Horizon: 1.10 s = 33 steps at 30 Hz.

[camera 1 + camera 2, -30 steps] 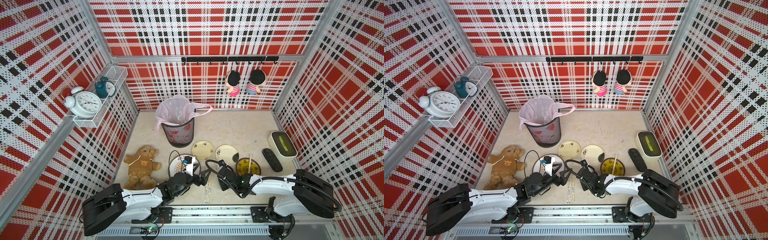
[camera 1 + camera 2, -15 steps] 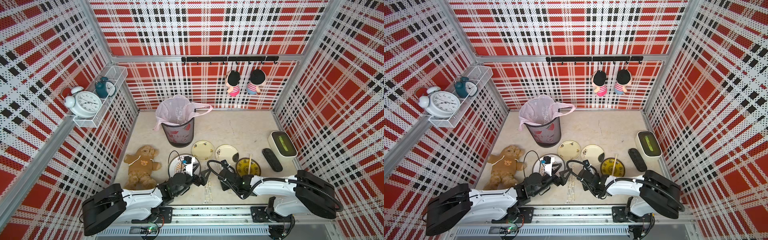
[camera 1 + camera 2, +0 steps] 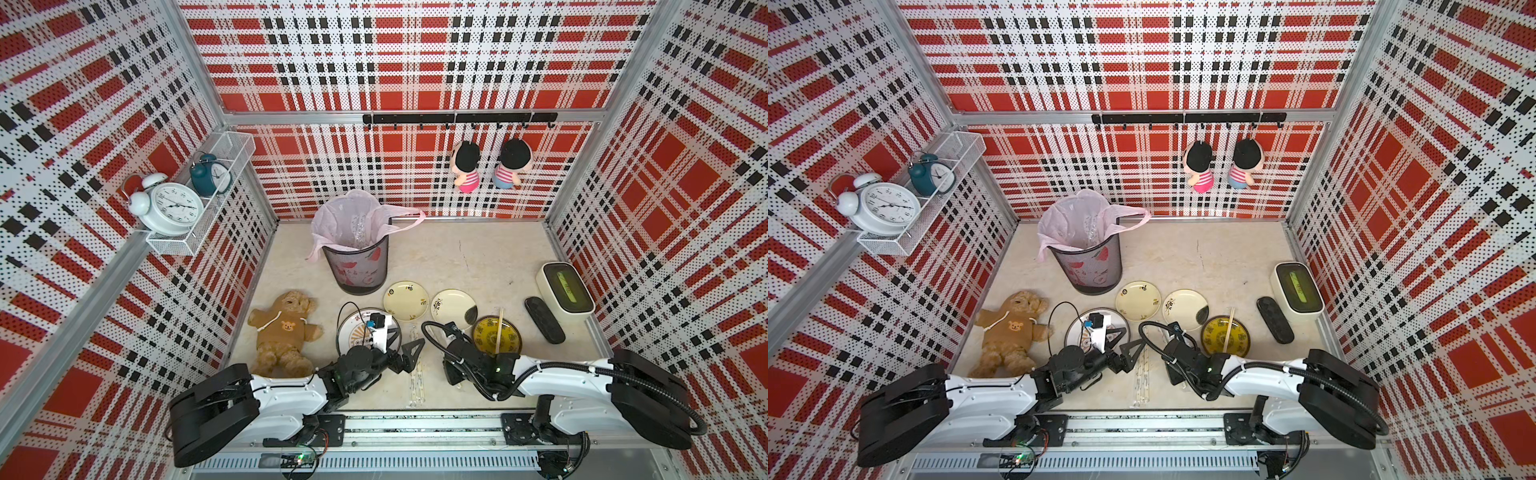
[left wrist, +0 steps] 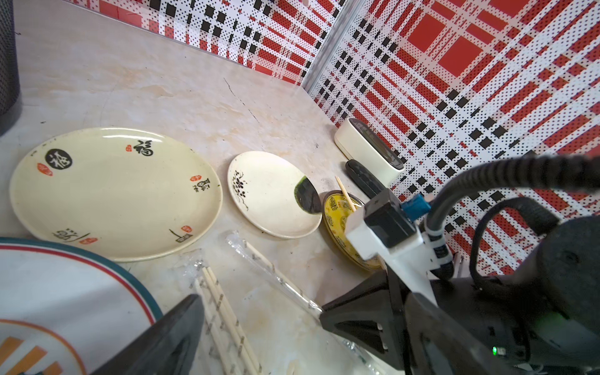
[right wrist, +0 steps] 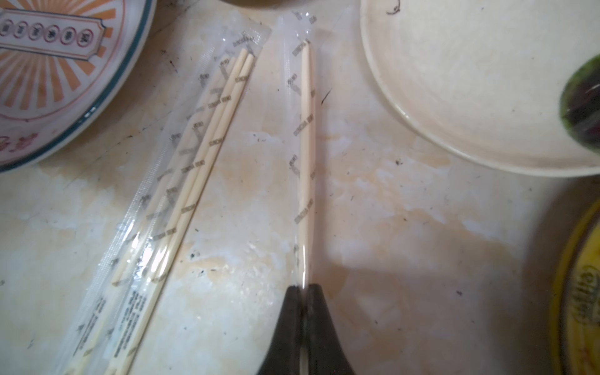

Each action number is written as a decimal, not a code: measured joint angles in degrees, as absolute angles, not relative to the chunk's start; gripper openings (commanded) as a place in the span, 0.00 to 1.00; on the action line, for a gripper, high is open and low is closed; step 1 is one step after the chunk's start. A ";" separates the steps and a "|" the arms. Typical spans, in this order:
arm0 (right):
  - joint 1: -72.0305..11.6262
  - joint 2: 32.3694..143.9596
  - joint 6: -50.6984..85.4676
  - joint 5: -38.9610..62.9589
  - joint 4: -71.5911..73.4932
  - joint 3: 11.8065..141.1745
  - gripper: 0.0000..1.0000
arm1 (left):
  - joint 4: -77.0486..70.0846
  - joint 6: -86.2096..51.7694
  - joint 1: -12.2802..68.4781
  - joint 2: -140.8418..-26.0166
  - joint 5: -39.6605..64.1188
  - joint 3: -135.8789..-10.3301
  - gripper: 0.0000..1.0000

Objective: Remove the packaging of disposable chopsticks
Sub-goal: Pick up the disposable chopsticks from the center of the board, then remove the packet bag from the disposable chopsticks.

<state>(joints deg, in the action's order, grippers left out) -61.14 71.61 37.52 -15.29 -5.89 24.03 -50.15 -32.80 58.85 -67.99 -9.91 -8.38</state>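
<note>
- Plaid walls box in a beige surface [image 3: 478,257]. Both arms reach in low from the front rail, forearms nearly flat, meeting near the middle.
- Tips pressed together, the right pincer [image 5: 303,292] pinches a clear sleeve [image 5: 300,146] partway along. The sleeve runs straight ahead from the tips with a chopstick [image 5: 306,130] inside.
- Spread wide and holding nothing, the left pincer [image 3: 409,338] hangs by the rim of a striped plate [image 3: 351,338].
- Beside the held sleeve, on the left pincer's side, a wrapped pair [image 5: 207,146] lies flat.
- Close ahead of the right pincer sit a cream plate [image 3: 451,305] and a yellow dish [image 3: 486,338]. A bare stick [image 3: 499,328] lies across the dish.
- Beyond the plates the surface runs open to the back wall. A bin [image 3: 357,270] stands well ahead of the left pincer and a bear [image 3: 282,328] lies to its outer side.
</note>
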 measured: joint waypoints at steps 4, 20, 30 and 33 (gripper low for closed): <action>-59.40 69.32 36.27 -13.69 -3.07 22.17 0.05 | -52.42 -33.12 58.85 -68.88 -8.64 -8.38 0.96; -55.24 60.55 27.05 -5.78 16.86 15.97 0.02 | -63.75 -33.82 58.96 -68.25 -6.90 -7.49 0.88; -54.57 50.28 22.44 1.56 26.35 11.44 0.00 | -66.52 -31.66 58.96 -68.01 -5.63 -8.60 0.87; -54.54 48.49 21.17 3.42 27.44 11.29 0.00 | -68.53 -31.31 58.96 -68.12 -5.37 -8.95 0.81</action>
<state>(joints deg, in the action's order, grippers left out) -54.54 48.49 21.17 3.42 27.44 11.29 -68.53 -31.31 58.96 -68.12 -5.37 -8.95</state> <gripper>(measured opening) 0.067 0.837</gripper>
